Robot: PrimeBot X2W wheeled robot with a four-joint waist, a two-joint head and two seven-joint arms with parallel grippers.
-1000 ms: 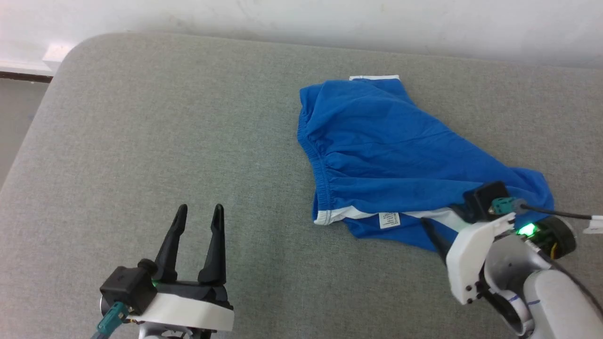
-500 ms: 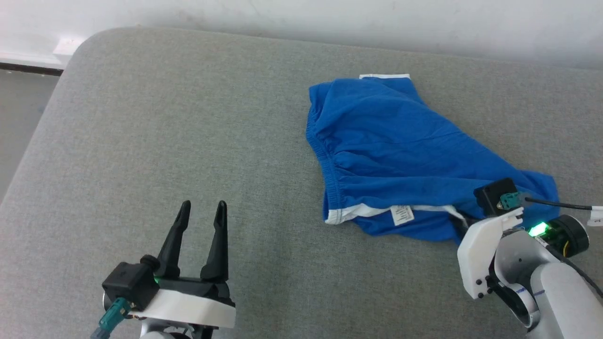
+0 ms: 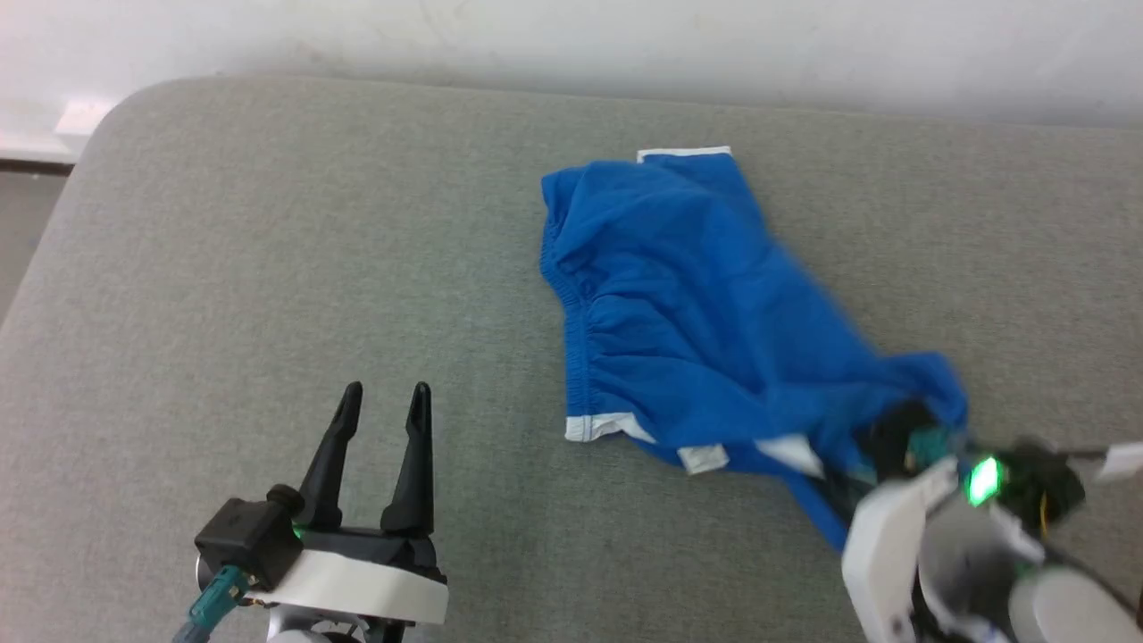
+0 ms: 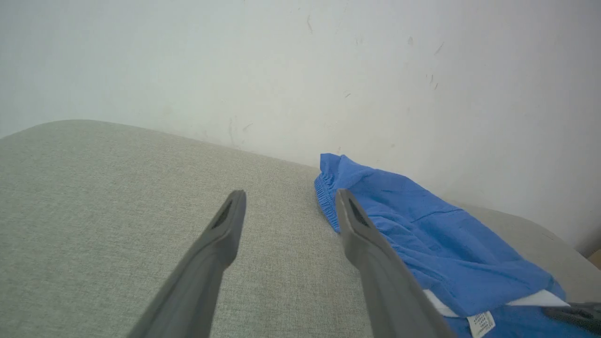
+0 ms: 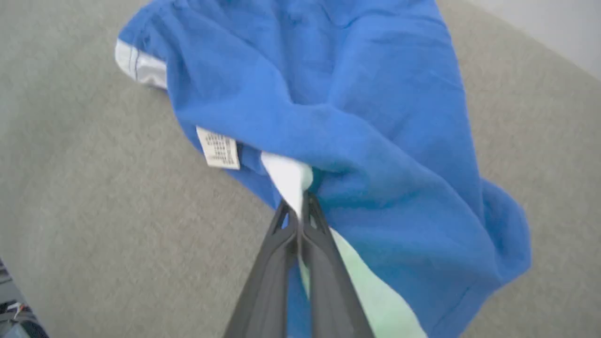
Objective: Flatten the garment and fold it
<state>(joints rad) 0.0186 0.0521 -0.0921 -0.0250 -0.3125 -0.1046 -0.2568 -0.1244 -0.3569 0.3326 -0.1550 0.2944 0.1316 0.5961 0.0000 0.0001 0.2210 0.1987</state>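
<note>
The right tool (image 5: 299,210) has dragged the near corner of the garment (image 3: 696,321) towards itself. Half a second ago the cloth lay spread wide at that end; now it is gathered into a bunch at the lower right of the head view, blurred with motion. The head camera has shifted a little too, so the slight slide of the whole scene is not the cloth's doing.

The right tool's two fingers are pressed tight together on a pinch of blue fabric and white stripe. A white label (image 5: 218,148) hangs just to the left of the grip, and a green light (image 3: 982,480) glows on the wrist behind.

The shorts lie right of centre on the tabletop (image 3: 268,268), a plain grey woven cover with a rounded corner at the upper left. The gathered waistband (image 3: 576,357) faces the left of the frame, and a strip of white hem trim (image 3: 683,154) lies at the far end, towards the wall; the wall (image 3: 571,36) is pale, bare and faintly scuffed, running close behind the tabletop's far edge.

The left tool (image 3: 386,393) sits at the lower left over bare cover, well apart from the garment — fingers spread, nothing between them.
</note>
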